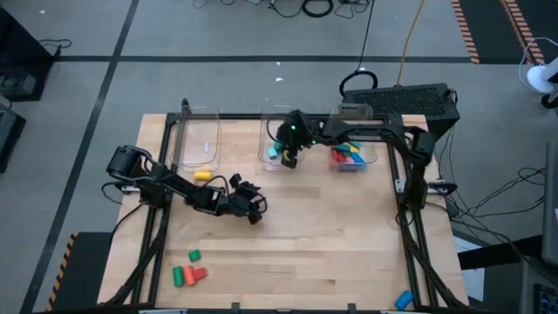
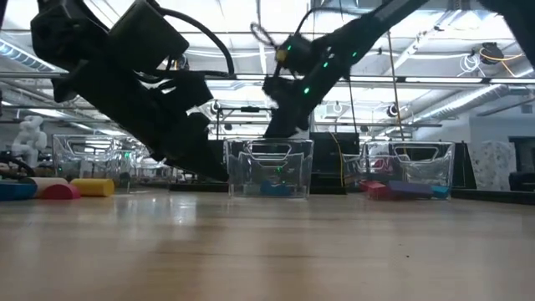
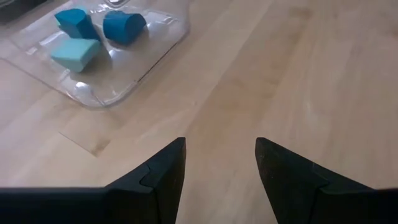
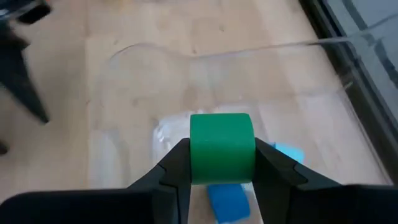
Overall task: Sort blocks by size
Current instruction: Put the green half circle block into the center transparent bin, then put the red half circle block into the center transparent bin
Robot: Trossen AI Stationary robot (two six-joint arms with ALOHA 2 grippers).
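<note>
The right gripper holds a green cylinder block clamped between its jaws, curved face outward, the cylinder's axis running across from jaw to jaw. In the high view this gripper hangs directly above the middle clear bin, which already contains blue blocks. The bin therefore lies straight below the jaws, and a release there would, in the inspector's judgement, drop the cylinder among the blue pieces. The left gripper waits low over bare table, jaws parted and empty, nearer the middle clear bin than the loose red and green blocks at the table's front-left.
</note>
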